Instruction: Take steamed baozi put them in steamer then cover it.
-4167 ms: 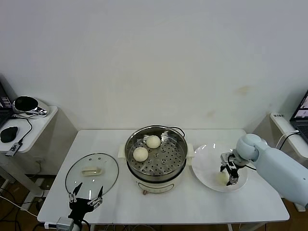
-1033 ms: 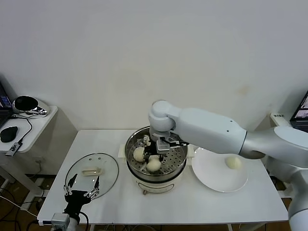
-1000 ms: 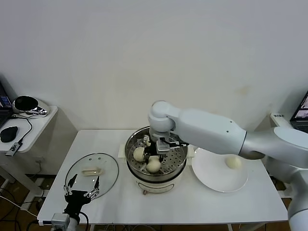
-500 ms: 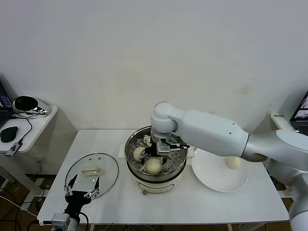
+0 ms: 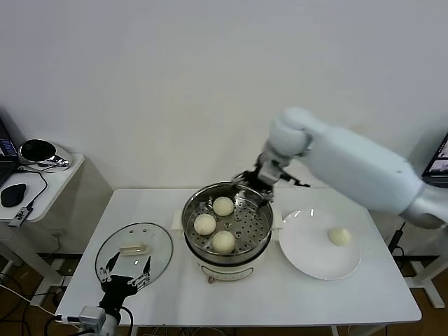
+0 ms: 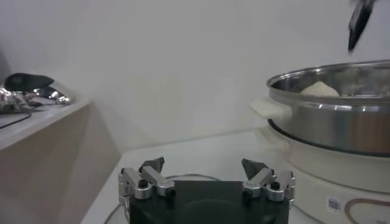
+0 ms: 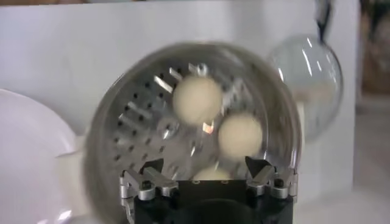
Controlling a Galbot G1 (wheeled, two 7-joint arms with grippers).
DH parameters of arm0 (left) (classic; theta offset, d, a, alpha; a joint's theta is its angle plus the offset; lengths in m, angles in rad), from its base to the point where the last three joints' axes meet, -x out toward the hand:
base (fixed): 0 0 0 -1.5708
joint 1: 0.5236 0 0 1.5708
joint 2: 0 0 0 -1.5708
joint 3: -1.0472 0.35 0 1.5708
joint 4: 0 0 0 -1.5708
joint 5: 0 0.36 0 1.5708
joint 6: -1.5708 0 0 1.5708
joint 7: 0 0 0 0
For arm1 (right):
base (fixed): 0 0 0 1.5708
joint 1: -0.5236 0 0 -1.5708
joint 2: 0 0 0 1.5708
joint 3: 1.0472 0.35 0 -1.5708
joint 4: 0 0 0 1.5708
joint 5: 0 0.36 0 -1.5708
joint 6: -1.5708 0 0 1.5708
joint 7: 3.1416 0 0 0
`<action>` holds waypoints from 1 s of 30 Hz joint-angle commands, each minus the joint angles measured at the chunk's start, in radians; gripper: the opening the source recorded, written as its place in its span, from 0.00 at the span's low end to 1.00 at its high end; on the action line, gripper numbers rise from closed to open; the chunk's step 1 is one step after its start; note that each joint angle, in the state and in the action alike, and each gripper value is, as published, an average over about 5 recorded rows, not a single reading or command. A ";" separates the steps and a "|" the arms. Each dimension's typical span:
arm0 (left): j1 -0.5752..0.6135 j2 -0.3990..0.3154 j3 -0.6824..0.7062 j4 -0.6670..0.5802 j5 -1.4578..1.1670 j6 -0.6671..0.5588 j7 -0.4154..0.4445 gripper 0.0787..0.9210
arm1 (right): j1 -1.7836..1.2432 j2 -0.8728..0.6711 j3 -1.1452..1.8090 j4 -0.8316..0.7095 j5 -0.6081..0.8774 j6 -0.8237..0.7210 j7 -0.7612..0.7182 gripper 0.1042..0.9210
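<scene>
Three steamed baozi [image 5: 223,241] lie in the steamer [image 5: 227,222], grouped toward its left and near side; the fourth baozi [image 5: 339,236] sits alone on the white plate [image 5: 308,259], to the right of the pot. The cover [image 5: 133,250] lies flat on the counter [image 5: 280,294] to the left of the steamer, handle up.

Your right gripper [image 5: 257,180] hangs above the far right rim of the steamer with its jaws spread wide and nothing in them. Your left gripper [image 5: 126,276] is parked at the near edge of the cover, jaws likewise released and empty.

The step in hand, as judged, is fetching the last bun. Carry the right gripper clear of the steamer rim before you swing across to the plate. Come down over the bun from above, centre it between the jaws, and close gently: the dough looks soft and would likely dent or slip under a hard squeeze. Place it in the open right side of the basket, away from the three already seated, so none is crushed.
</scene>
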 commanded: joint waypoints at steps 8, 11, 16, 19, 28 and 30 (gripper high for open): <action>0.009 0.032 0.024 -0.002 -0.025 0.026 0.022 0.88 | -0.265 -0.385 0.269 -0.086 -0.023 -0.528 0.015 0.88; 0.013 0.028 0.022 -0.011 -0.036 0.033 0.024 0.88 | -0.359 -0.375 0.334 -0.116 -0.108 -0.513 0.022 0.88; 0.021 0.028 0.018 -0.014 -0.036 0.039 0.025 0.88 | -0.460 -0.328 0.400 -0.182 -0.191 -0.465 0.018 0.88; 0.027 0.029 0.017 -0.011 -0.034 0.039 0.026 0.88 | -0.494 -0.291 0.427 -0.221 -0.228 -0.433 0.017 0.88; 0.027 0.024 0.019 0.012 -0.025 0.040 0.023 0.88 | -0.508 -0.196 0.417 -0.346 -0.315 -0.346 0.051 0.88; 0.028 0.024 0.018 0.014 -0.023 0.040 0.023 0.88 | -0.508 -0.167 0.418 -0.385 -0.340 -0.329 0.079 0.88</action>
